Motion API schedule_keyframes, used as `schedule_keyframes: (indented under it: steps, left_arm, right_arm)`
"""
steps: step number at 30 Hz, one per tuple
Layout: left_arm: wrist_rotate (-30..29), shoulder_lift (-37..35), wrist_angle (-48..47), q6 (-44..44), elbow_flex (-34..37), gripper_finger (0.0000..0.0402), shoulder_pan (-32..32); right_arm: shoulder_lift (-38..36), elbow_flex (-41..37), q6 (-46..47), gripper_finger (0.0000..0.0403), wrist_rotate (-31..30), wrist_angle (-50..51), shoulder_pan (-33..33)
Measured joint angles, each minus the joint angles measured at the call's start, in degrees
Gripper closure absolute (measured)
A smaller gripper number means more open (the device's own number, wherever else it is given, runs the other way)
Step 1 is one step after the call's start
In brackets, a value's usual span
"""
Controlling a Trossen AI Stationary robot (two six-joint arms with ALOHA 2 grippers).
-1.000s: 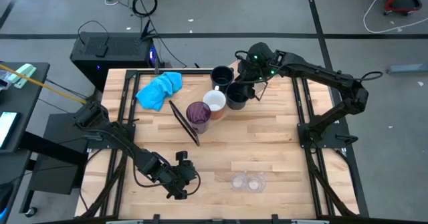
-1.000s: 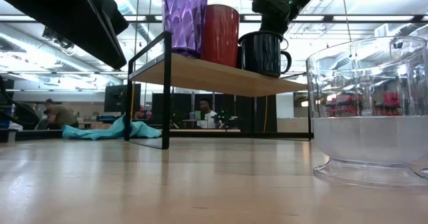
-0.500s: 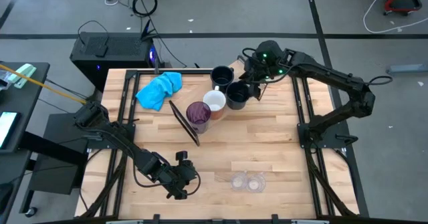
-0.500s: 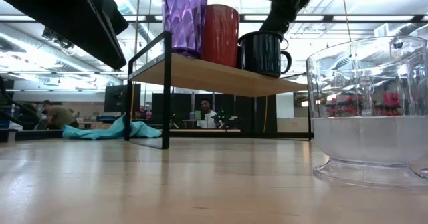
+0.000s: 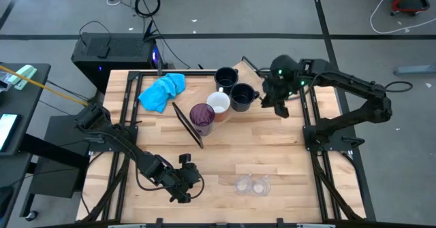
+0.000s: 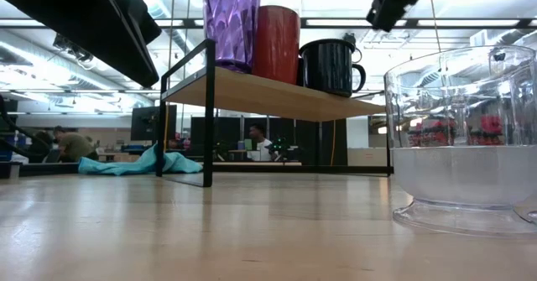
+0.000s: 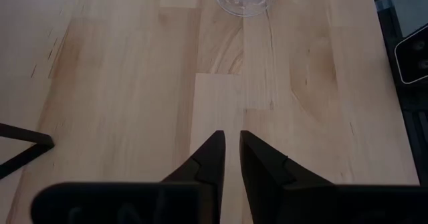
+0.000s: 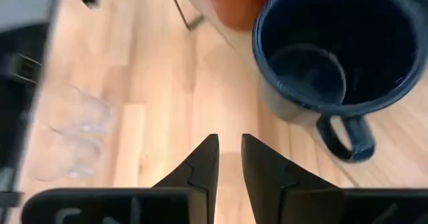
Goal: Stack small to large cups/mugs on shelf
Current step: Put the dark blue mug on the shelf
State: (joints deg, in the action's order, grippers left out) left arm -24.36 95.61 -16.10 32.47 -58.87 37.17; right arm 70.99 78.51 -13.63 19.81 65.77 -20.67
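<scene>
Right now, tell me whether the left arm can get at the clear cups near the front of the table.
Probably yes. The left hand hangs low over the table, empty, and the clear cups stand just beside it on bare wood with nothing between. The shelf and the mugs lie farther back, out of that path.

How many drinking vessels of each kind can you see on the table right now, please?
Purple tumbler: 1
Red mug: 1
Dark navy mugs: 2
Small clear cups: 2
Total: 6
</scene>
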Motion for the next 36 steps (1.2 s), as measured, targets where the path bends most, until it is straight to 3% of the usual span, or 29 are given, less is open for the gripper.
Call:
schedule_keyframes:
  steps: [5, 9, 22, 36]
  left_arm:
    - [0.0, 0.0, 0.01, 0.62, 0.0, 0.035, -0.04]
    - [0.0, 0.0, 0.0, 1.4, 0.0, 0.0345, -0.03]
    - [0.0, 0.0, -0.03, 1.37, 0.0, 0.035, -0.03]
    - [0.0, 0.0, -0.02, 1.4, 0.0, 0.035, -0.03]
  right_arm:
    - [0.22, -5.48, 1.33, 0.0345, -8.62, -1.43, 3.91]
    - [0.12, -8.7, 1.2, 0.0356, -13.11, -2.94, 3.02]
    - [0.1, -12.25, -3.08, 0.038, -13.57, -14.62, -4.44]
    - [0.6, -12.25, -2.87, 0.0385, -14.38, -18.53, -4.72]
